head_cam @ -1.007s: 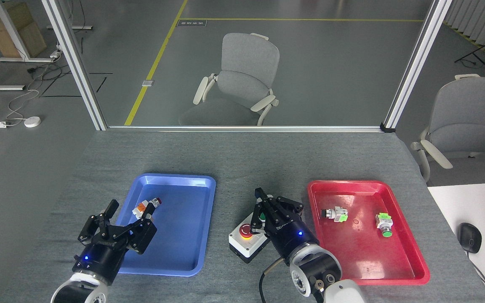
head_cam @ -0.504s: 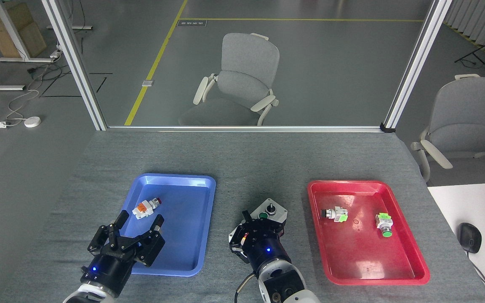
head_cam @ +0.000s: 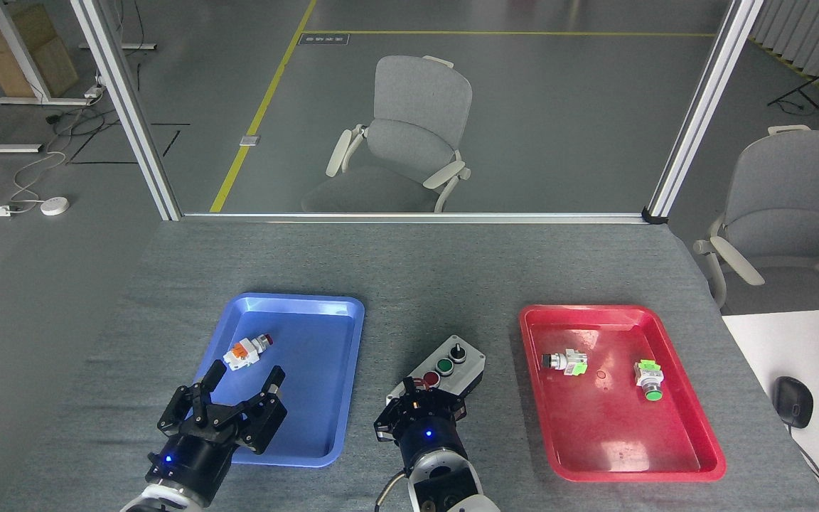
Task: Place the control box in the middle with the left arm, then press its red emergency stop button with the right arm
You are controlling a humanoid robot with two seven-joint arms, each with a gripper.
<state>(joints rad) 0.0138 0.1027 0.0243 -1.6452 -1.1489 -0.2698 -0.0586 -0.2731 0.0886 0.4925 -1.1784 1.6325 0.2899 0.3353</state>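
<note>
Control box (head_cam: 445,371) on bare grey table (head_cam: 424,274), between blue tray (head_cam: 342,398) and red tray (head_cam: 694,441): placement done. Right gripper (head_cam: 418,411) over box's near end, mostly hiding emergency stop; fingers end-on, spread unclear. Left gripper (head_cam: 228,405) idle over blue tray, fingers apart.

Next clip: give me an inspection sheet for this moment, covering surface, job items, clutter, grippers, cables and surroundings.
Surface: grey cloth table, bare between the two trays.
Job's things: control box lies askew between the trays; black knob, green and small red buttons show. The big red stop button is mostly hidden under the right gripper.
Clutter: blue tray holds one orange-white push-button part; red tray holds two green-bodied switch parts.
Grippers: left gripper jaws spread, empty, over the blue tray's near corner. Right gripper over the box's near end; jaw state unclear.
Cables: black cable beside the right wrist.
Surroundings: two grey chairs, white desk with mouse.
</note>
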